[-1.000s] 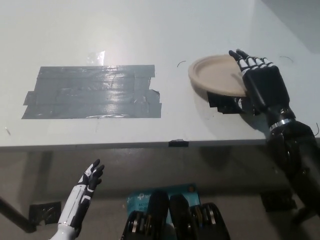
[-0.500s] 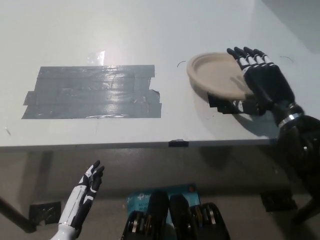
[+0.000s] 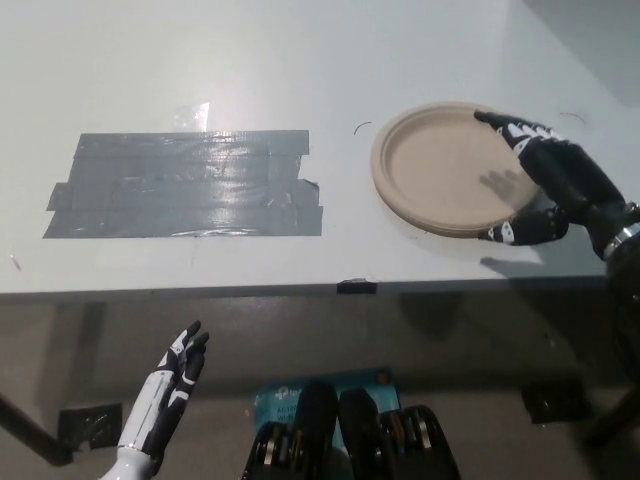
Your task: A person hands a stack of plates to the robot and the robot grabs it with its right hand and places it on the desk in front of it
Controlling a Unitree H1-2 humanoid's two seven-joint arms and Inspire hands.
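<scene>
**Room & furniture, quick look**

Pale grey-white counter (image 3: pixel 300 60) fills upper part of view. Broad patch of dark grey tape strips (image 3: pixel 185 185) sits left of centre, w/ a glare spot (image 3: pixel 195 112) at its top edge. Small black tab (image 3: pixel 357 287) on front edge, mid. Below: dull grey-brown floor (image 3: pixel 80 340), blue sheet (image 3: pixel 275 397) btm centre, dark foot plate (image 3: pixel 85 425) btm left. Shadow in top rt corner.

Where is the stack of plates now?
In the head view the plates lie on the right side of the desk, between the grey tape and the right hand open at their rim.
</scene>
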